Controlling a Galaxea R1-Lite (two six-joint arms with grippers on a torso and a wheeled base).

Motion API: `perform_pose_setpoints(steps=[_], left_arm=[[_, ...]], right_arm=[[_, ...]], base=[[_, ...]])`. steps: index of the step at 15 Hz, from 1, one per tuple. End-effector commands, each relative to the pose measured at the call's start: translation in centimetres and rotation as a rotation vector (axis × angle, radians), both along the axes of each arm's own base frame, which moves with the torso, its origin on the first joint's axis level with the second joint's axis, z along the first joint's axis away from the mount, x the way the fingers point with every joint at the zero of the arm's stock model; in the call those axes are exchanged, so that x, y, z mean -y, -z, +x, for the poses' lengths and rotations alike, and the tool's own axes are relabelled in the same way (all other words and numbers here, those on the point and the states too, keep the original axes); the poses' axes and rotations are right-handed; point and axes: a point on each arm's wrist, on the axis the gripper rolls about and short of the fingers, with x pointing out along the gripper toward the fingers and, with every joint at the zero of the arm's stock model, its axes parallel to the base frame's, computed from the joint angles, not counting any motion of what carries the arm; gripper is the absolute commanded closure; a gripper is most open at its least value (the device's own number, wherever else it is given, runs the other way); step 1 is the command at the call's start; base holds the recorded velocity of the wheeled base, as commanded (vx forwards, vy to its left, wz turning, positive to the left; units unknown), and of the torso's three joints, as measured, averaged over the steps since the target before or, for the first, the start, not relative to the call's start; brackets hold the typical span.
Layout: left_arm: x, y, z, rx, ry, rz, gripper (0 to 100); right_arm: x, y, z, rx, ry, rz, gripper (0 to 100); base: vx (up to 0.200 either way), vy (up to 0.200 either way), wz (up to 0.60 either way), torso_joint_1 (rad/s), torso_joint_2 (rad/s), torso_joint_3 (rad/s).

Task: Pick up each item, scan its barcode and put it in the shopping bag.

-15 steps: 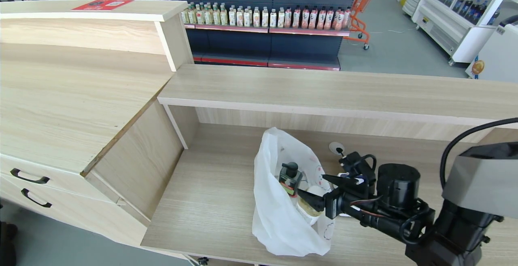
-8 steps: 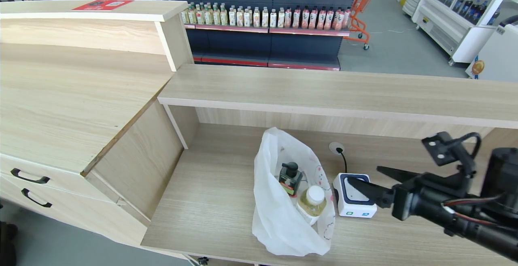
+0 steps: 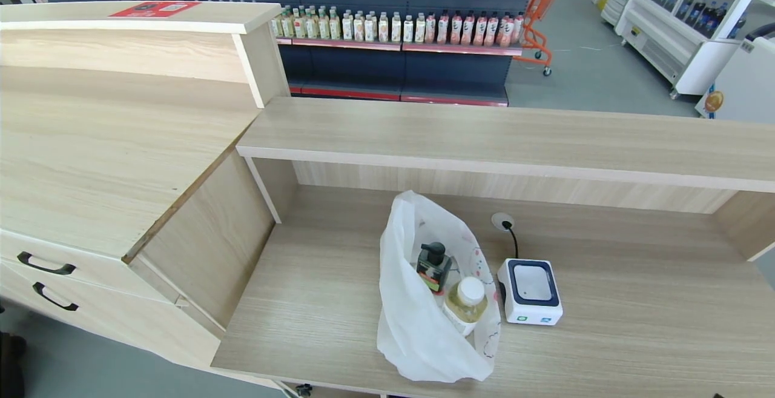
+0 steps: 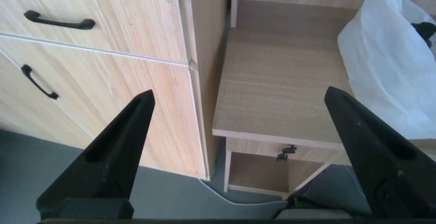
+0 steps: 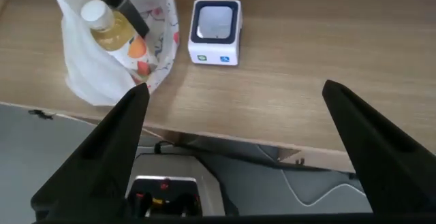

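Observation:
A white shopping bag (image 3: 418, 325) stands open on the lower counter, also seen in the right wrist view (image 5: 88, 67) and the left wrist view (image 4: 388, 54). Inside it stand a dark pump bottle (image 3: 433, 265) and a yellow drink bottle (image 3: 466, 304) with a white cap (image 5: 95, 11). Just right of the bag sits the white barcode scanner (image 3: 530, 292), its window facing up (image 5: 216, 32). My right gripper (image 5: 235, 86) is open and holds nothing, back over the counter's front edge. My left gripper (image 4: 240, 94) is open too, high beside the drawers, left of the bag.
A raised wooden ledge (image 3: 502, 137) runs behind the lower counter (image 3: 636, 301). The scanner's cable goes into a hole (image 3: 504, 222) in the counter. A higher counter with drawers (image 3: 48, 277) stands on the left. Shelves of bottles (image 3: 393, 25) line the aisle behind.
My right gripper was at the bag's mouth over the drink bottle, then drew back to the right, open, and left the head view. The bottle stays in the bag.

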Motion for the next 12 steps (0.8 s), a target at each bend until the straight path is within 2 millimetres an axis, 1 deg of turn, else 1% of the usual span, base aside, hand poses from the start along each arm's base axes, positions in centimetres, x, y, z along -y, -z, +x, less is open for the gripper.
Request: perform_pose_setpoints(steps=[1,3,8,9,12], left_arm=[[0.01,0.00,0.00,0.000,-0.001,0.001,0],[0.00,0.00,0.00,0.000,-0.002,-0.001,0],[0.00,0.00,0.00,0.000,-0.001,-0.001,0],[0.00,0.00,0.00,0.000,-0.001,-0.001,0],[0.00,0.00,0.00,0.000,-0.001,-0.001,0]], right_arm=[[0.32,3.47,-3.94,0.161,0.160,-0.038,0],[0.32,3.49,-3.95,0.160,0.171,-0.001,0],[0.32,3.49,-3.96,0.161,0.170,-0.011,0],[0.32,3.49,-3.96,0.161,0.171,-0.016,100],[0.32,3.51,-3.96,0.160,0.171,-0.015,100]], base=[[0.000,0.000,0.00,0.000,0.00,0.000],[0.000,0.000,0.00,0.000,0.00,0.000],[0.000,0.000,0.00,0.000,0.00,0.000],[0.000,0.000,0.00,0.000,0.00,0.000],[0.000,0.000,0.00,0.000,0.00,0.000]])
